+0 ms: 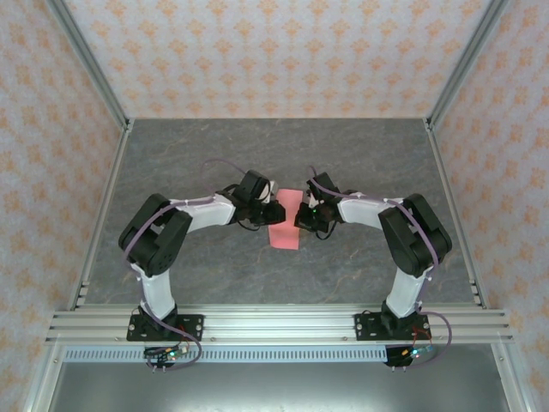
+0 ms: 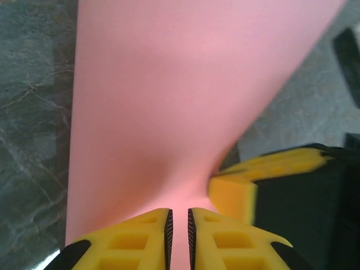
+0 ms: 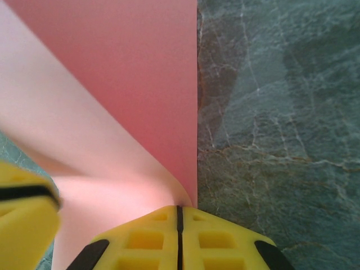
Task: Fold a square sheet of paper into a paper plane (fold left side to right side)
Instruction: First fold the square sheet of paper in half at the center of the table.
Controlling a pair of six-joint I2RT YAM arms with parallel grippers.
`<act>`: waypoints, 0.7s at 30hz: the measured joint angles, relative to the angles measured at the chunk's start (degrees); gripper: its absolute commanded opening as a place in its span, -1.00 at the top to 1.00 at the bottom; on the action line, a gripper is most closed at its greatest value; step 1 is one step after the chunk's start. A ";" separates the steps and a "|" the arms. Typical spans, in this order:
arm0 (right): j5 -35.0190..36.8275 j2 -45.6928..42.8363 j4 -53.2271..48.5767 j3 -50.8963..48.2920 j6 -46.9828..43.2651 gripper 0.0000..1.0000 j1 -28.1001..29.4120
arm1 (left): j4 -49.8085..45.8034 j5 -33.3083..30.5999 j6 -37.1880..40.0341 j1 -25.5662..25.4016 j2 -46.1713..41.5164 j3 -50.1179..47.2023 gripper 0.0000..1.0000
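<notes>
The square sheet of paper [image 1: 286, 232] is pink-red and lies mid-table between my two grippers, partly doubled over. In the right wrist view a paler flap of the paper [image 3: 84, 169] curls up from the flat darker layer and runs into my right gripper [image 3: 179, 207], whose jaws are shut on its edge. My left gripper [image 2: 179, 211] hovers over the paper [image 2: 169, 101] with its jaws a narrow slit apart and pink showing through the gap. From above, the left gripper [image 1: 276, 211] and right gripper [image 1: 302, 215] nearly meet over the sheet's far half.
The table [image 1: 197, 275] is dark grey marble-patterned, framed by aluminium rails [image 1: 274, 322] at the near edge and patterned walls on three sides. A yellow finger of the right gripper [image 2: 242, 185] sits close beside my left jaws.
</notes>
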 measured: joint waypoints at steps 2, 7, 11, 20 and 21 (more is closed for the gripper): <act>0.00 0.00 0.00 0.00 0.00 0.84 0.00 | 0.02 -0.04 -0.42 0.00 1.64 0.02 0.64; 0.00 -0.22 0.22 -0.09 0.02 0.84 0.00 | 0.17 -0.33 -0.59 -0.02 2.12 -0.11 0.64; -0.35 -0.72 0.98 -0.57 0.02 0.83 0.00 | 0.74 -0.87 -0.59 -0.28 2.10 -0.61 0.65; -0.39 -3.78 -0.02 1.64 -0.02 0.83 -2.23 | 1.99 -2.01 -0.63 -0.79 1.79 -1.44 0.66; -0.46 -3.63 0.04 2.82 -0.02 0.83 -2.56 | 1.99 -2.08 -0.66 -0.81 1.79 -1.44 0.66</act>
